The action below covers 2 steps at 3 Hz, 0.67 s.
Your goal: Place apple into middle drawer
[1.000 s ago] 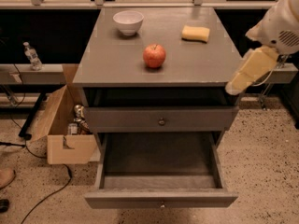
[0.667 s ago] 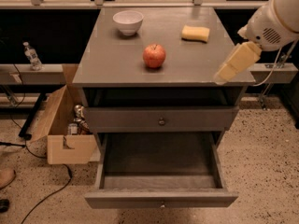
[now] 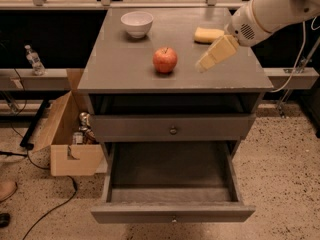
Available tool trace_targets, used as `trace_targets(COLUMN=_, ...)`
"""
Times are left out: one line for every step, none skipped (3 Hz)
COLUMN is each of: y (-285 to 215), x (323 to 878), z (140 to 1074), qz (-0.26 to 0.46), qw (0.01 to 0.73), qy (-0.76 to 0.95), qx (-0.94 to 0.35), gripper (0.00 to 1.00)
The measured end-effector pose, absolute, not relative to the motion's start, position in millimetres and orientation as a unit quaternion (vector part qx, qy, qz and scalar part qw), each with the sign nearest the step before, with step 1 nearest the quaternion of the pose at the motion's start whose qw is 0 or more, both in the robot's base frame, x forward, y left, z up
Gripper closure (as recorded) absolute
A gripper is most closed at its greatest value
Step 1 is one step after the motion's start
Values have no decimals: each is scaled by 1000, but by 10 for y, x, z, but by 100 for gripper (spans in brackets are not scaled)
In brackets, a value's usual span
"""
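Red apple [image 3: 165, 59] near tabletop [image 3: 120, 71] front edge; your gripper [image 3: 202, 65] hovers just beside it, toward right edge, empty, opening unclear

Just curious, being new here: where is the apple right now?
In the camera view the apple sits on the cabinet top, in front of the white bowl, with the pincer hovering just right of it.

Apple [image 3: 165, 59] sits on the grey surface [image 3: 120, 69], gripper [image 3: 202, 67] hovering just beside it, middle drawer [image 3: 172, 212] hanging open below.
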<state>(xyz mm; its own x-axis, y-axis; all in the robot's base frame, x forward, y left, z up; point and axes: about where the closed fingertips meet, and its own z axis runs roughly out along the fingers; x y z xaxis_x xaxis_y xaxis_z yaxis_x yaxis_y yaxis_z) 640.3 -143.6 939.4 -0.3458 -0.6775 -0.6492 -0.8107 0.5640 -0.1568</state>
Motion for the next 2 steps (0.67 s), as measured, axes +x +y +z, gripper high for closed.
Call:
trace_targets(y=-1436, x=6403, z=9394, qz=97, qw=344, qy=815, qx=-457, gripper=0)
trace_targets(y=-1308, x=6542, z=9266, qz=103, qw=344, qy=814, qx=-456, gripper=0)
